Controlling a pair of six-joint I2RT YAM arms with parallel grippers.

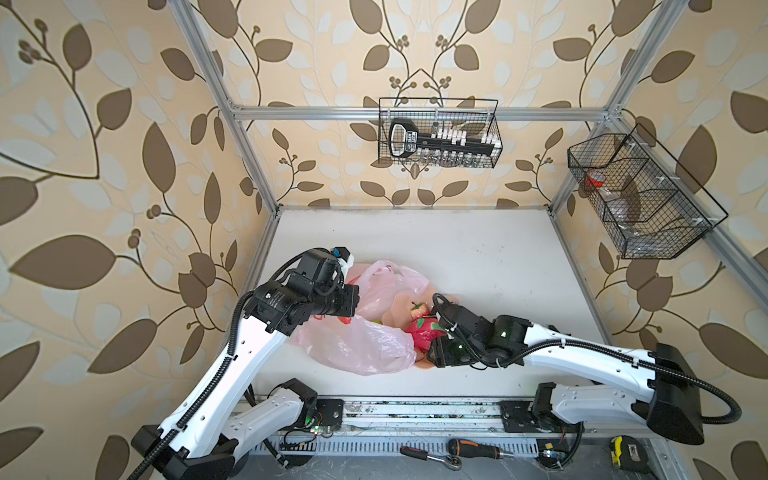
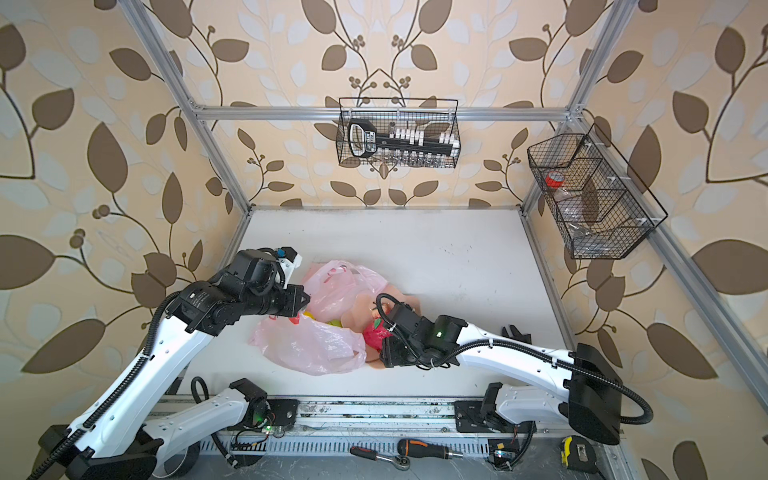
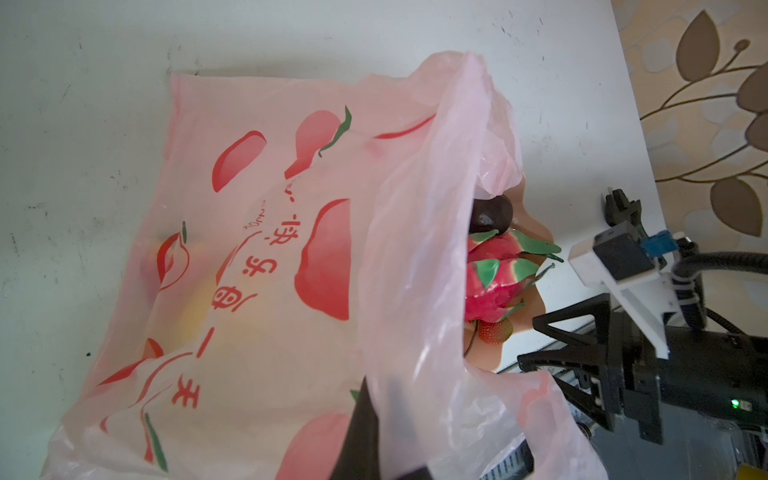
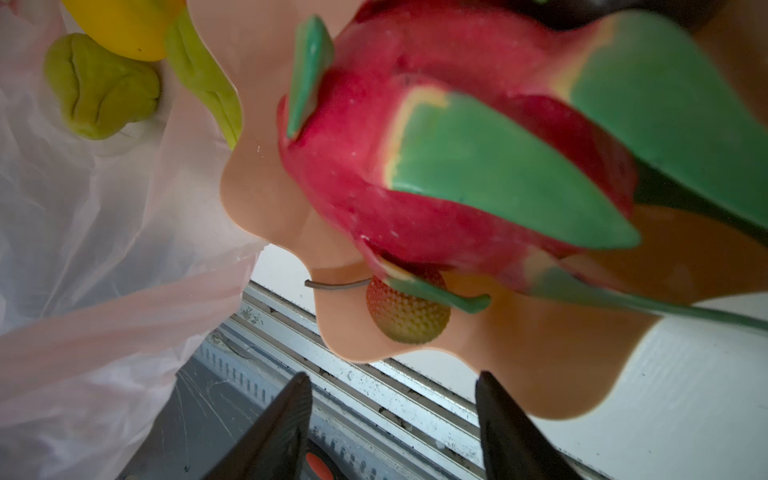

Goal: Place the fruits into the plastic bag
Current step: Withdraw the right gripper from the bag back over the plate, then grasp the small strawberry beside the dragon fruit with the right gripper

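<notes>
Plastic bag: pink, crumpled, on the white table, left of centre, near side.
Left gripper: clamped on the bag's rim, mouth lifted.
Plate: peach, scalloped, touching the bag's right side; carries 1 dragon fruit, 1 strawberry piece, 1 dark plum.
Lemon, 1 green pear: at the bag's mouth.
Right gripper: jaws apart, nothing between them, at the plate's near edge.

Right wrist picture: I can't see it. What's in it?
A big red dragon fruit with green scales sits on a peach plate, a small strawberry beside it. Two black fingers stand apart, holding nothing. A green pear and yellow lemon lie in the pink plastic bag.
</notes>
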